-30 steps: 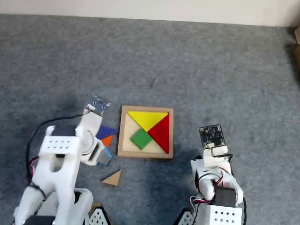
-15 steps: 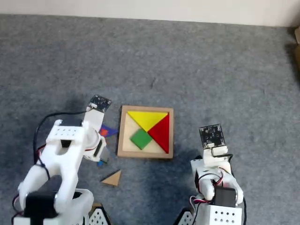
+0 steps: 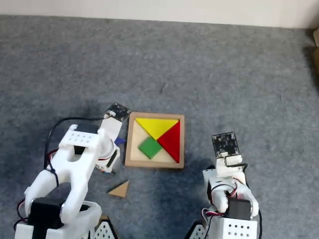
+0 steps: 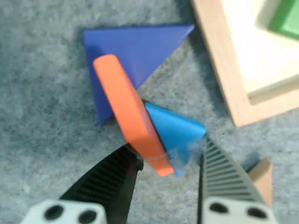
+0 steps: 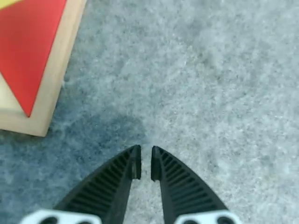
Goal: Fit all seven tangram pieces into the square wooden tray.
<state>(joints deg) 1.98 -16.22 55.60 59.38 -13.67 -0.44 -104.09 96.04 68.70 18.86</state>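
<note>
The square wooden tray (image 3: 130,149) holds a yellow triangle (image 3: 155,126), a red triangle (image 3: 172,140) and a green square (image 3: 149,147). My left gripper (image 4: 169,151) hangs just left of the tray, closing on an orange piece (image 4: 131,114) standing on edge and a light blue piece (image 4: 176,131) pressed against it. The orange piece leans over a dark blue triangle (image 4: 135,49) flat on the carpet. A tan triangle (image 3: 119,189) lies nearer the arm bases. My right gripper (image 5: 145,169) is shut and empty over bare carpet, right of the tray's corner (image 5: 42,109).
Grey carpet covers the whole floor. The tray's lower-left part (image 4: 254,60) is bare wood. The left arm (image 3: 79,159) hides most of the loose pieces from above. Open carpet lies beyond and to the right of the tray.
The left arm swung right toward the tray's left edge and now covers the orange and blue pieces seen beside it earlier. The right arm stayed still.
</note>
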